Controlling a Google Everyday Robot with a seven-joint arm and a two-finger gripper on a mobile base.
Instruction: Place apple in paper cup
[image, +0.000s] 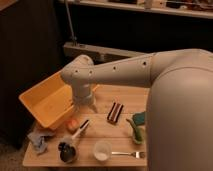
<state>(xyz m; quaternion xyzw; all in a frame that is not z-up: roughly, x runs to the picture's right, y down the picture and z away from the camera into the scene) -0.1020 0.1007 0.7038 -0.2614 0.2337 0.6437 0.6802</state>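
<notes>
The apple (72, 123) is a small orange-red fruit lying on the wooden table (120, 95), just in front of the yellow bin. The paper cup (102, 150) is a short white cup standing upright near the table's front edge, to the right of the apple. My gripper (85, 105) hangs below the arm's white wrist, just above and to the right of the apple, over the table. The arm's big white body fills the right side of the view.
A tilted yellow bin (47, 100) sits at the left. A dark shiny cup (67, 151) stands front left by a crumpled blue cloth (39, 141). A white-handled utensil (80, 131), a dark striped bar (115, 112), a green item (136, 127) and a fork (127, 154) lie around.
</notes>
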